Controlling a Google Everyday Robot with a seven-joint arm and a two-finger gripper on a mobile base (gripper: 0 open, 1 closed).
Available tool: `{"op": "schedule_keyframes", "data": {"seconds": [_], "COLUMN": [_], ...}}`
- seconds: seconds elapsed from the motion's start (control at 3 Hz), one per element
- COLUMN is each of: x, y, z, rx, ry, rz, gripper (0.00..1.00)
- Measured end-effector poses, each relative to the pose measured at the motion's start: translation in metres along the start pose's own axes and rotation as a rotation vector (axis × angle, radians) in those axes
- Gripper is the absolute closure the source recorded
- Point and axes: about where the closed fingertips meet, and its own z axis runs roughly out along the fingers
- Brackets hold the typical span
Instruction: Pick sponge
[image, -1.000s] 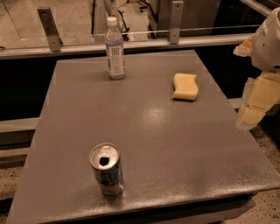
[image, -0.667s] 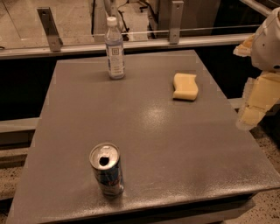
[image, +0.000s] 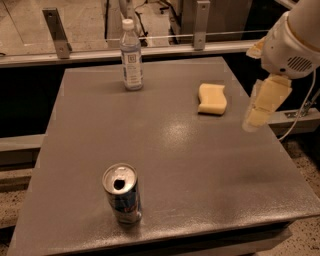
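The sponge (image: 212, 98) is a pale yellow foam block lying flat on the grey table (image: 200, 170), at the far right. My gripper (image: 254, 120) hangs from the white arm at the right edge of the table. It is above the surface, to the right of the sponge and slightly nearer than it, and it does not touch the sponge. Nothing is held in it.
A clear water bottle (image: 131, 57) with a white cap stands at the far left of the table. An open drink can (image: 121, 194) stands near the front edge. A glass railing runs behind the table. A cable hangs by the arm at the right.
My gripper has moved left, from beyond the table's right edge toward the sponge. The sponge, bottle and can have not moved.
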Motion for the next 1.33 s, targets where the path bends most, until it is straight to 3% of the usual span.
{"op": "schedule_keyframes", "data": {"seconds": [0.33, 0.67, 1.33], "x": [-0.009, -0.007, -0.005], "y": [-0.049, -0.085, -0.104], "z": [0.053, 0.098, 0.161], "rx": [0.010, -0.003, -0.070], "ry": [-0.045, -0.090, -0.163], "rz": [0.038, 0.114, 0.248], "gripper": [0.00, 0.00, 0.02]}}
